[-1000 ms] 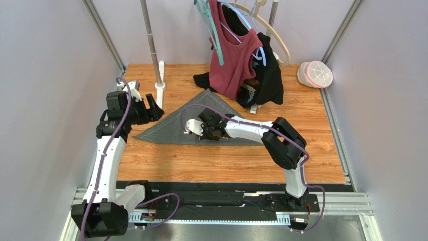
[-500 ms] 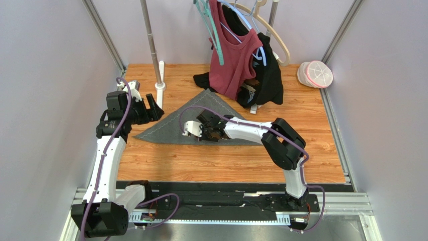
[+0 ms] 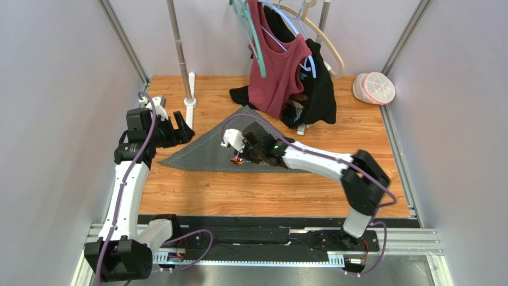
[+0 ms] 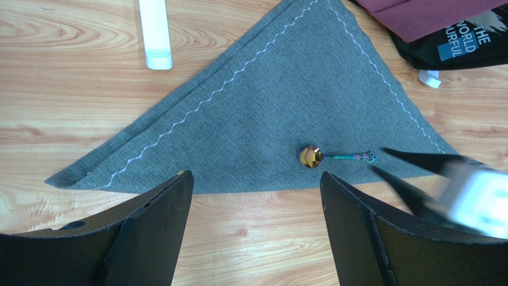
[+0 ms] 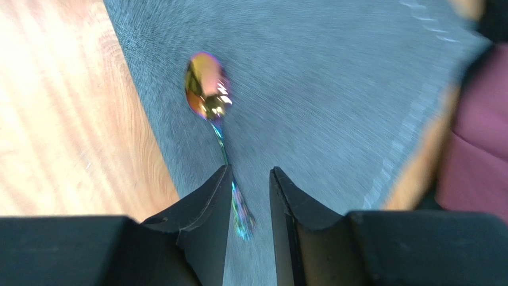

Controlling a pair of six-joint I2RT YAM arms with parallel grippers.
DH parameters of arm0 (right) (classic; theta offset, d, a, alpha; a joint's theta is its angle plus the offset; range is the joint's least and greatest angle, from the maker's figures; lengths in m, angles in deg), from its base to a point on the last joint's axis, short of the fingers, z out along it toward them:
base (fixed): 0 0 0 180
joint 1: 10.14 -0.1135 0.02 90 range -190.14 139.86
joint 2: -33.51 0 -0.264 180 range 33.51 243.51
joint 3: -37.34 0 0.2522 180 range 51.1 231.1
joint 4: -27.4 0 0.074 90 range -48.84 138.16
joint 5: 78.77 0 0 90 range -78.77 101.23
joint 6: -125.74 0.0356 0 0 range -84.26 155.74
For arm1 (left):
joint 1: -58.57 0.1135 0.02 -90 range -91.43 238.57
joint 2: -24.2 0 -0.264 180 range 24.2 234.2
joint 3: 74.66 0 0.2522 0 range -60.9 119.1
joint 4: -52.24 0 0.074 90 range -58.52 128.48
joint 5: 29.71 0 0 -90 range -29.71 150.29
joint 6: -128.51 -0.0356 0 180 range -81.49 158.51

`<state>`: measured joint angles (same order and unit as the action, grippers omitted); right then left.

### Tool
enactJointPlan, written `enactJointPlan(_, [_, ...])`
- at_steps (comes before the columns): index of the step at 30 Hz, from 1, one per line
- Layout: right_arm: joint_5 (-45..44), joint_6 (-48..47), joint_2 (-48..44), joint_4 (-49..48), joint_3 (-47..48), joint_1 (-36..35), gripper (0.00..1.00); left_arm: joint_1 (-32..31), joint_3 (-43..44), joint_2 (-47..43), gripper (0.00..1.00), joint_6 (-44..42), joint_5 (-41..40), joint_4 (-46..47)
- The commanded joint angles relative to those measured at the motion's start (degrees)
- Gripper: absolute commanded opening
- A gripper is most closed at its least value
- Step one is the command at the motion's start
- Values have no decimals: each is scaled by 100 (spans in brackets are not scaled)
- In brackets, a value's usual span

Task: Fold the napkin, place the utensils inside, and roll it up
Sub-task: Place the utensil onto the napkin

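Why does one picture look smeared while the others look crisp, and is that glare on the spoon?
Right wrist view: the napkin and wooden table are streaked, likely motion blur, and the spoon shows bright glare on its bowl. Left wrist view: sharp, except the right pincer at the right edge, which is smeared. Top view: crisp except the right arm, blurred around its elbow; evenly lit, only soft shadows.

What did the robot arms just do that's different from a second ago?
The right gripper opened, let go of the spoon and lifted a little; the spoon now lies on the napkin near its near edge. The left gripper stayed open, and the folded napkin didn't move.
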<state>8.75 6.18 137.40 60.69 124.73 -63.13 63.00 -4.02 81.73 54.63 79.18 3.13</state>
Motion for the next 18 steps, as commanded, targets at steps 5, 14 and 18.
enactJointPlan(5, [-1297,2470,-2871,-1504,-2129,166,43,-3,7,-76,88,-74,-27,116])
enactJointPlan(14, [-2417,6316,-4316,-425,-3556,1720,60,-3,-2,-85,88,-74,-88,117])
enactJointPlan(18, [-1843,7156,-4667,-274,-4135,2538,62,-3,7,-102,88,-83,-132,116])
